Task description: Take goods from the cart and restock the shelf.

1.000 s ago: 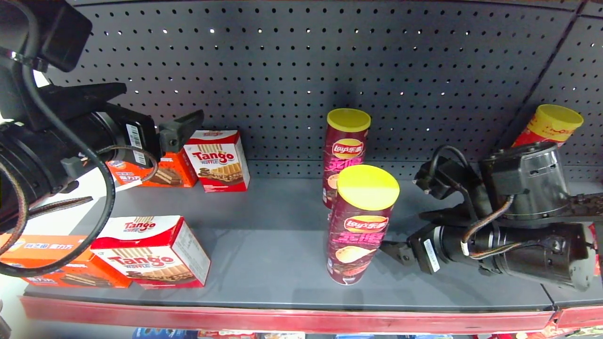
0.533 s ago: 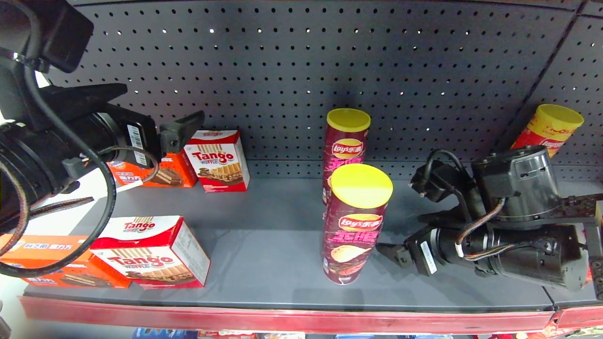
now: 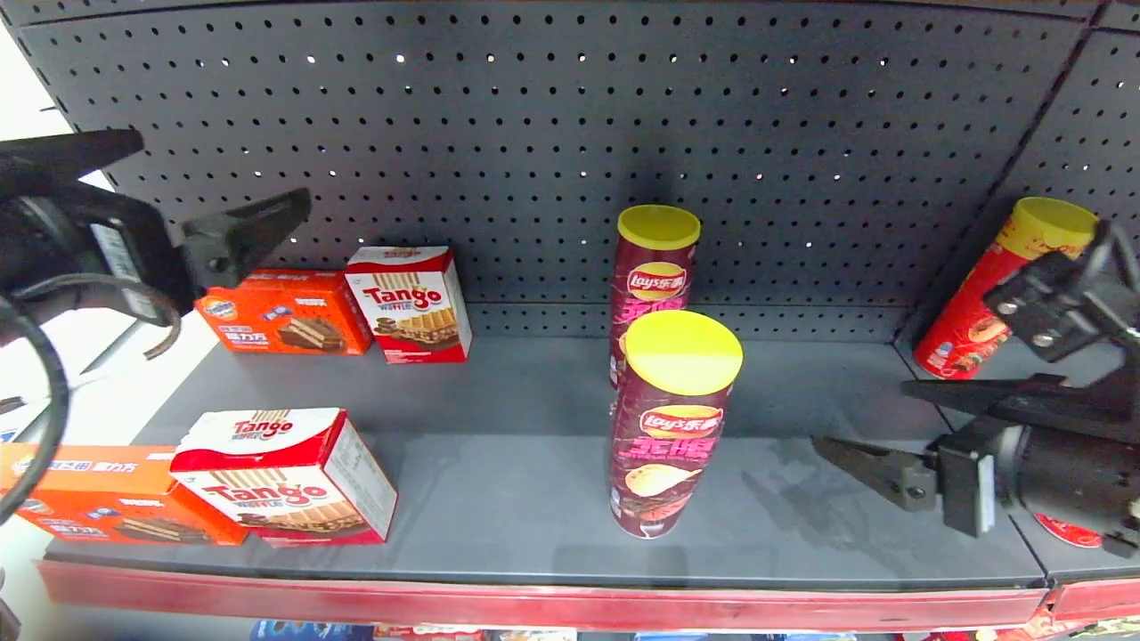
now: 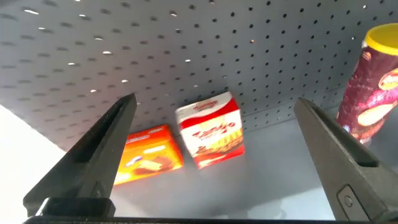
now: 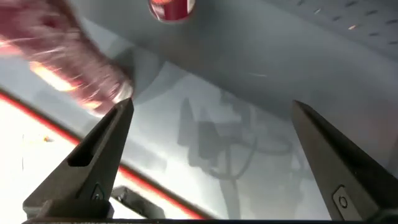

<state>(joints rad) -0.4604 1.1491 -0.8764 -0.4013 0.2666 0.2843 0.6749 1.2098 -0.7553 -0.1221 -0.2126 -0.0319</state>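
Head view: right gripper (image 3: 859,414) has drawn back to the right since 0.5 s ago. It now hangs well apart from the front chip can (image 3: 672,427), fingers spread, holding nothing. The can stands upright near the front of the shelf (image 3: 499,463), in the same place as before. It has a maroon label and a yellow lid. The rear chip can (image 3: 655,276) stands just behind it by the pegboard (image 3: 534,133). A red chip can (image 3: 997,294) leans at the far right. The left gripper (image 3: 223,165) has retreated leftward, fingers apart and empty, uncovering the rear orange box (image 3: 285,312). A red-and-white wafer box (image 3: 410,303) sits beside that one.

Left wrist view: left gripper (image 4: 216,102) is wide open. Between its fingers lie the orange box (image 4: 149,155) and the wafer box (image 4: 211,130). A maroon can (image 4: 373,87) stands beyond; which one, cannot tell.

Right wrist view: right gripper (image 5: 211,104) is open over bare shelf (image 5: 249,74). A blurred maroon can (image 5: 68,56) lies outside one finger.
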